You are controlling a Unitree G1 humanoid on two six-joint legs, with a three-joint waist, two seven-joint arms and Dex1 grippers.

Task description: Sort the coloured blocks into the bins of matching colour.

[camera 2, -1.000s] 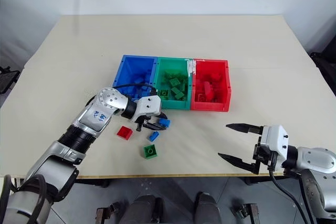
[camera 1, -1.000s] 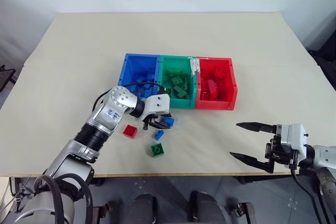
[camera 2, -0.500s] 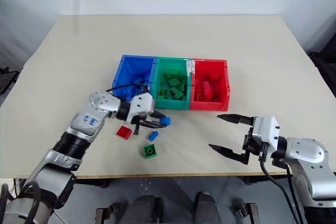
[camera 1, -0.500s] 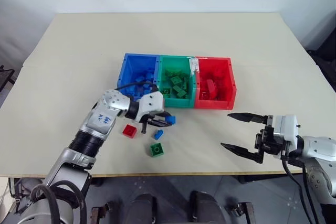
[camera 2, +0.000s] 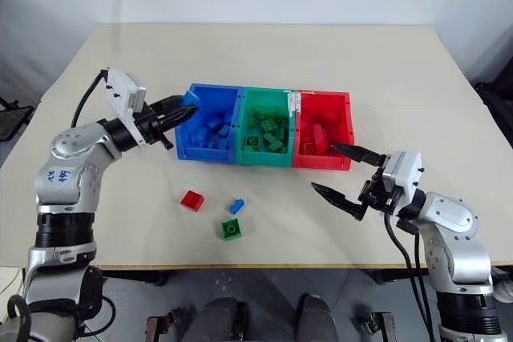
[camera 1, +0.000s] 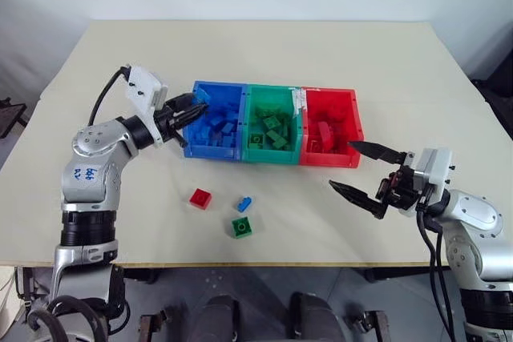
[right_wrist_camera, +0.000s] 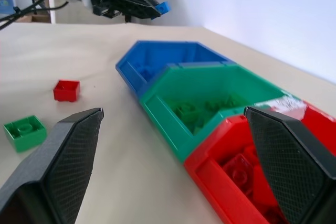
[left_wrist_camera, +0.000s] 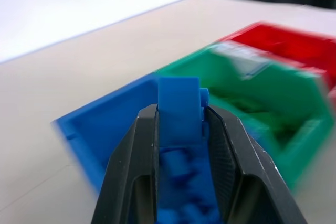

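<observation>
The left gripper (camera 1: pixel 195 107) has lifted from the loose blocks to the blue bin's (camera 1: pixel 215 148) left rim, clamped on a blue block (left_wrist_camera: pixel 179 109). The right gripper (camera 1: pixel 362 174) gapes beside the red bin (camera 1: pixel 329 154).

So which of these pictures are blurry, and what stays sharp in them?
Left wrist view: bins smeared and soft, blue block between the fingers sharper. Right wrist view: own fingers soft up close, bins crisp. Both eye views: evenly lit and sharp, soft shadows under the loose blocks.

Two head cameras look down over the tabletop (camera 1: pixel 337 54); both wrist cameras face the bins (right_wrist_camera: pixel 210 103) closely, low and level.
</observation>
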